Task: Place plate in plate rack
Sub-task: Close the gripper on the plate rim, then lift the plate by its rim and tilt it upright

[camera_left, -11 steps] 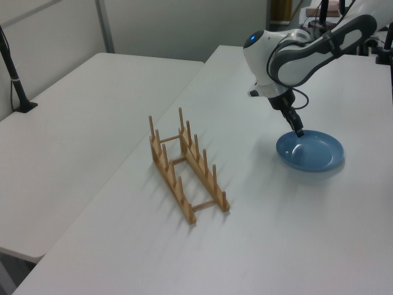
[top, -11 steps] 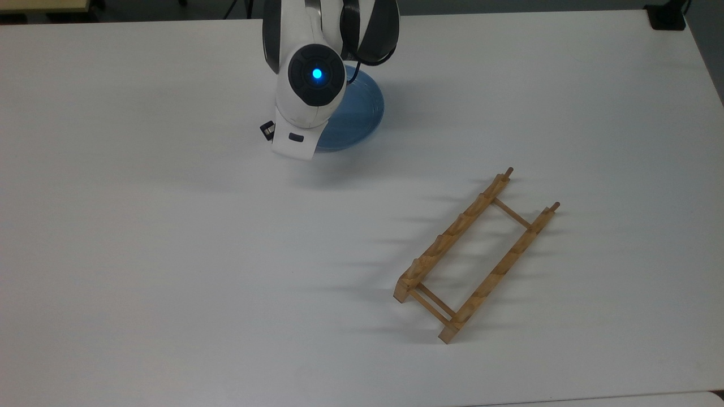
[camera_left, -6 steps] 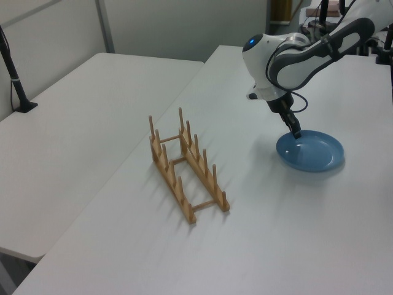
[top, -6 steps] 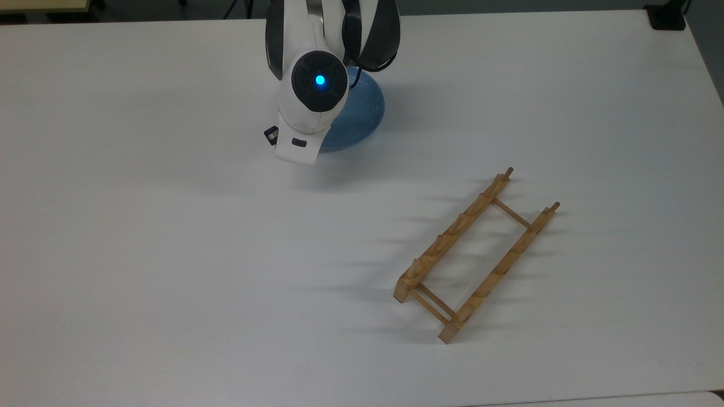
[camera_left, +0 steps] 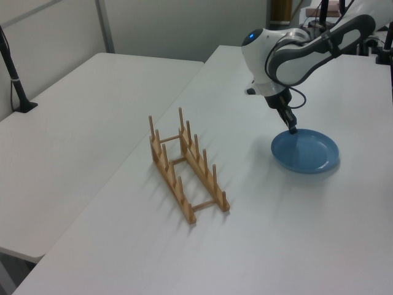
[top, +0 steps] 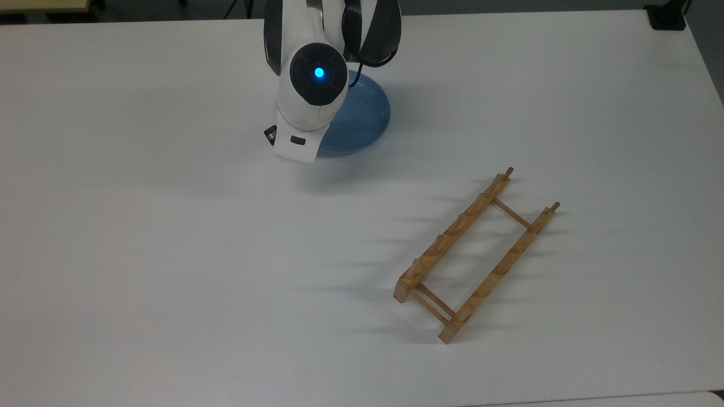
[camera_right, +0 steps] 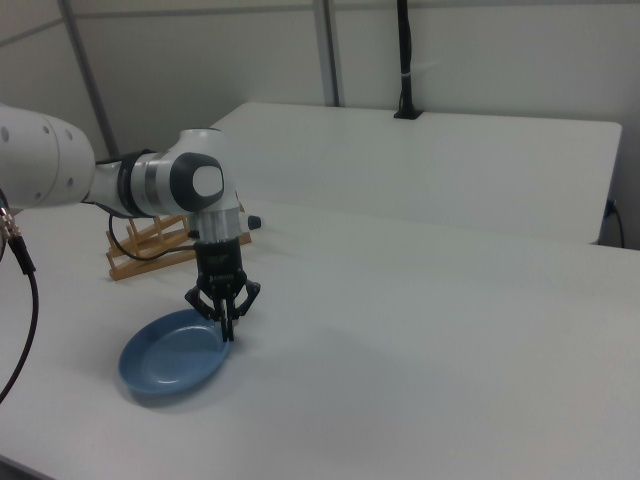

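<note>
Clamped on the rim of the plate (camera_right: 172,356), fingertips pinched together at the edge nearest the rack side: the gripper (camera_right: 227,326), slanting down from the white-and-grey arm (camera_left: 288,52), its blue status light glowing on the wrist housing. Seen in the left view at (camera_left: 292,128), meeting the plate (camera_left: 305,152) at its far-left rim. Round, shallow, glossy light blue, with faint rings inside and a raised lip; gripped side a touch higher than the rest in the right view, a soft shadow spread beneath it. Compared with half a second ago, shifted slightly toward the top view's right, more of the blue disc (top: 362,118) showing beyond the arm, and the shadow under it broader. Well apart from it, toward the top view's lower right: the plate rack (top: 476,255), light-brown wood, two parallel rails bristling with upright pegs and tied by thin cross dowels, ladder-like, standing at a diagonal and unmoved (camera_left: 186,166). Between plate and rack, bare white matte table (top: 169,254), wide open on every side of the rack, with the table's near edge running close below it in the top view. Beyond, in the left view, a second white table (camera_left: 80,123) parted from the first by a narrow seam, carrying a black post (camera_left: 13,74) on a clamped base.
</note>
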Action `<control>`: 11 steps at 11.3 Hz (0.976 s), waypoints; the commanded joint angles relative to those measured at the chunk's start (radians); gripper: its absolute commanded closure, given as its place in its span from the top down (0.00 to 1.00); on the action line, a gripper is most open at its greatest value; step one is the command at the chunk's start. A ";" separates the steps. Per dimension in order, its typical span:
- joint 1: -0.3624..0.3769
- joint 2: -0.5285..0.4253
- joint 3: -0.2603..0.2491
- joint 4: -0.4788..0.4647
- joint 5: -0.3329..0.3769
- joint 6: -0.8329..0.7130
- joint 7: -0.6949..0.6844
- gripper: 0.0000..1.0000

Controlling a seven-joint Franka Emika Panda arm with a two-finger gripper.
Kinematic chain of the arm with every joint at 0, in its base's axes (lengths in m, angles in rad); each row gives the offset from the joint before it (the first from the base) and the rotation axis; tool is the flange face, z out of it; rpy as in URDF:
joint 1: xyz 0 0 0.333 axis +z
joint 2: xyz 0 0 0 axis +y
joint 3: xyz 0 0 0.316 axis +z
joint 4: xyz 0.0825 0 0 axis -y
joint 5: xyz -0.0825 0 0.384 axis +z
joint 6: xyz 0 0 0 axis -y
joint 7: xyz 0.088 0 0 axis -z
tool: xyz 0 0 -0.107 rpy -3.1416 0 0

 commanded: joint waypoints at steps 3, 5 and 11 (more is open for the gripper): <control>0.018 -0.051 -0.003 0.180 0.007 -0.120 0.046 0.00; 0.021 -0.059 0.006 0.262 0.030 -0.145 0.089 0.00; 0.021 -0.101 0.093 0.397 0.087 -0.090 0.379 0.00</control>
